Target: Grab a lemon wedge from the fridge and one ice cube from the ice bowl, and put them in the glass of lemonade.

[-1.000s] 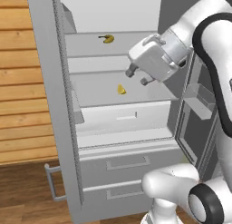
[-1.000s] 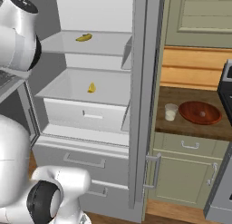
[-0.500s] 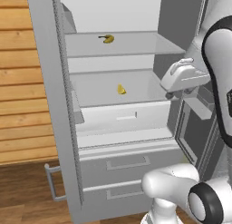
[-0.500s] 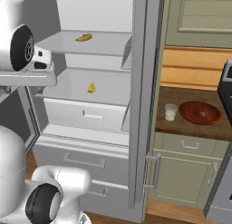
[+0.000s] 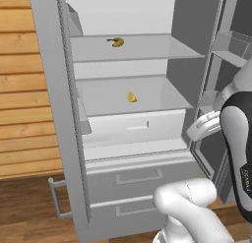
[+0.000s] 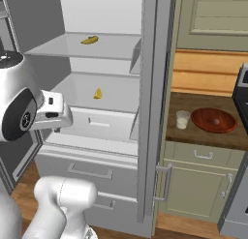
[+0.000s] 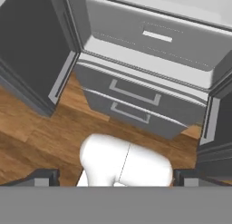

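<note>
Grey metal is framing my view: the fridge point(image 5: 64, 114) is standing with both doors swung wide; I am looking at the lemon wedge point(image 5: 131, 97) sitting on the lower shelf point(image 5: 147, 97), near its middle, above a pale drawer point(image 5: 133, 126); a banana point(image 5: 116, 42) is lying on the shelf above it, well apart from the wedge. I am seeing the same wedge point(image 6: 98, 93) from the right base camera, with the white hand hanging low in front of the fridge, to the left of the shelf and clear of it. In the hand view the claw point(image 7: 115, 177) is pointing down at the wooden floor point(image 7: 41, 132) and the fridge's bottom drawers point(image 7: 136, 98); its fingertips point(image 7: 43, 177) are standing far apart at the two sides, with nothing between them. On the dark desk point(image 6: 203, 136) to the right of the fridge, the glass of lemonade point(image 6: 182, 120) is standing just beside the ice bowl point(image 6: 213, 119).
</note>
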